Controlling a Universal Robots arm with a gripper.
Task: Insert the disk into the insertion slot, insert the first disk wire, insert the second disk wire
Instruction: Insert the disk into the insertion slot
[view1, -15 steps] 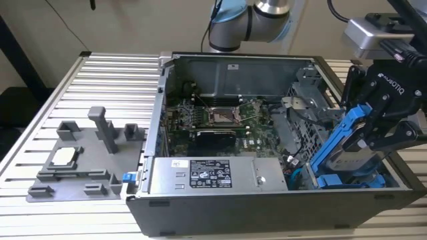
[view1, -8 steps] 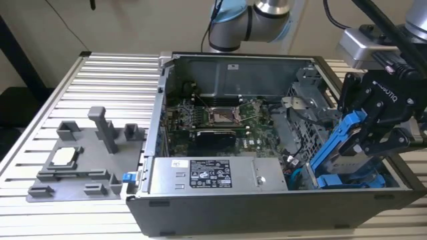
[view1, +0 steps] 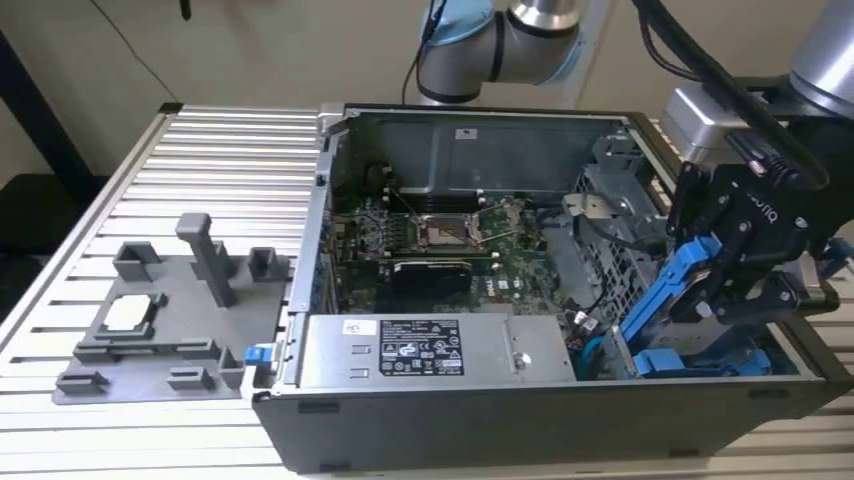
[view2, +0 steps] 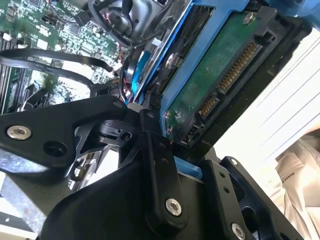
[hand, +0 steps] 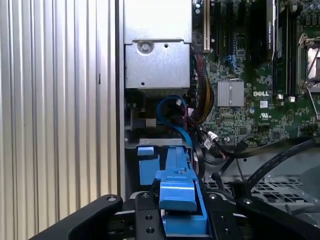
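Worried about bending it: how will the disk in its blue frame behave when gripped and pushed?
Probably stiff: the disk looks like a flat, solid slab. The blue plastic frame may flex slightly in the gripper. Exposed connector contacts look fragile.

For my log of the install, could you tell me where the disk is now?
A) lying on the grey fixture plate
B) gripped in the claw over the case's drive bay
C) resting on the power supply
B: the claw grips the disk by its blue frame, tilted over the drive bay.

Disk (view1: 675, 288) partly behind jaws
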